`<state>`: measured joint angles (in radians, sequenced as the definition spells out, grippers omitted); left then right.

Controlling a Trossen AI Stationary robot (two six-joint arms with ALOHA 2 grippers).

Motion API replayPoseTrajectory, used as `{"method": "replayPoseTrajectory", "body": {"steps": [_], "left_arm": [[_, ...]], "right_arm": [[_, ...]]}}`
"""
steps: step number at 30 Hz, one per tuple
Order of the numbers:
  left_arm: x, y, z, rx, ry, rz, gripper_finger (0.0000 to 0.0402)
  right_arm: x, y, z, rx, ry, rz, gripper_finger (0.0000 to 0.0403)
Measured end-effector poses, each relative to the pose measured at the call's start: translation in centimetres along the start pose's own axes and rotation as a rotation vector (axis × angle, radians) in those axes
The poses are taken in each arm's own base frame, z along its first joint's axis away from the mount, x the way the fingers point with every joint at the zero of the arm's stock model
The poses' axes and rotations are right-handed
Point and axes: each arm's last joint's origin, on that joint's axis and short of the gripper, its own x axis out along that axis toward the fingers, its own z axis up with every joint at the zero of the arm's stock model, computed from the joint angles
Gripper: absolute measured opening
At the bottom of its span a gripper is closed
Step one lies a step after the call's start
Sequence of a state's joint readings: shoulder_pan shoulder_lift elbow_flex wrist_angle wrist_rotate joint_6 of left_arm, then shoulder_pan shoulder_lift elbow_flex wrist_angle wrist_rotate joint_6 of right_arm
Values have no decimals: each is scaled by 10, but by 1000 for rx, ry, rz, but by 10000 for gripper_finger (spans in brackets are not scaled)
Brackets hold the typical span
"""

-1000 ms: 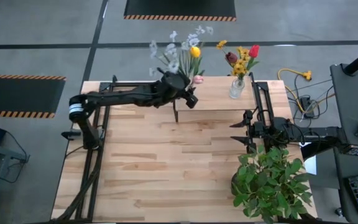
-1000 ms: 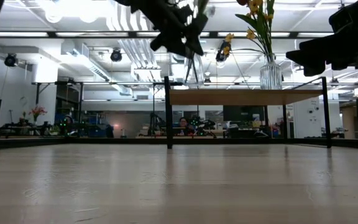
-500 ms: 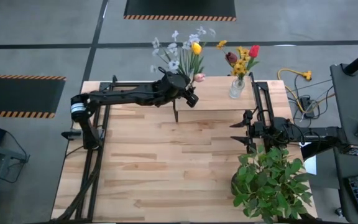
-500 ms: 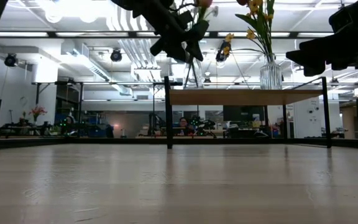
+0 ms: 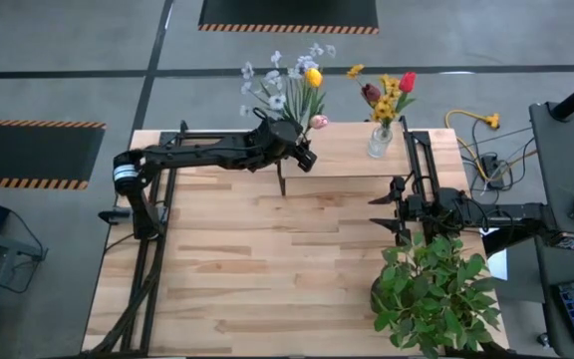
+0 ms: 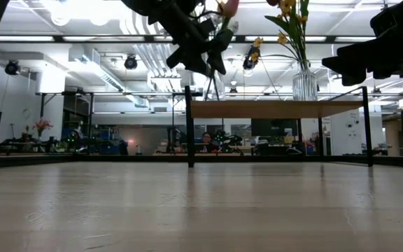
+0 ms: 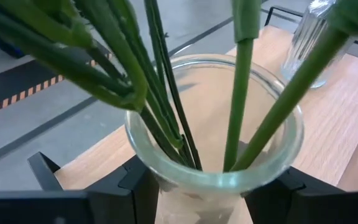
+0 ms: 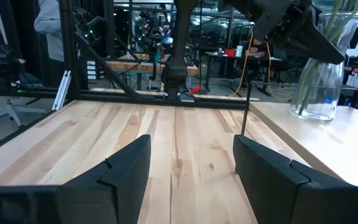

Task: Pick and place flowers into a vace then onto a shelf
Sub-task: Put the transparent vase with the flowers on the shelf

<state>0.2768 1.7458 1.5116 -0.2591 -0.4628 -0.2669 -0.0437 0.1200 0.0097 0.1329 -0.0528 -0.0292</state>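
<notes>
So 2 glass vases here. My left fingers (image 7: 207,199) are clamped on either side of vase 1 (image 7: 213,149), holding it on the left end of the shelf (image 5: 342,150). It has a bunch of green-stemmed flowers (image 5: 292,80) in it: pale blue-white sprigs, 1 yellow head, 1 pink. Vase 2 (image 5: 379,142) stands on the shelf further right, with red, dark red and yellow flowers. My right fingers (image 8: 191,168) hang part open, holding nothing, low over the counter (image 5: 267,259) beside 1 leafy plant (image 5: 436,294).
</notes>
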Motion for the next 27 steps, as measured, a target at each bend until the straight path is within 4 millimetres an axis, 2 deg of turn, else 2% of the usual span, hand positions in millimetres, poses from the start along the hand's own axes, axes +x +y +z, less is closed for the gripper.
{"method": "replayPoseTrajectory", "body": {"steps": [8, 16, 20, 27], "left_arm": [[1, 0, -2, 4, 0, 2, 183], [-1, 0, 0, 60, -7, -2, 253], [-10, 3, 6, 64, -25, -7, 278], [-30, 6, 10, 90, -48, -26, 282]], "right_arm": [[0, 0, 0, 2, 0, 0, 219], [0, 0, 0, 3, 1, 0, 219], [0, 0, 0, 3, 2, 0, 219], [0, 0, 0, 3, 3, 0, 219]]}}
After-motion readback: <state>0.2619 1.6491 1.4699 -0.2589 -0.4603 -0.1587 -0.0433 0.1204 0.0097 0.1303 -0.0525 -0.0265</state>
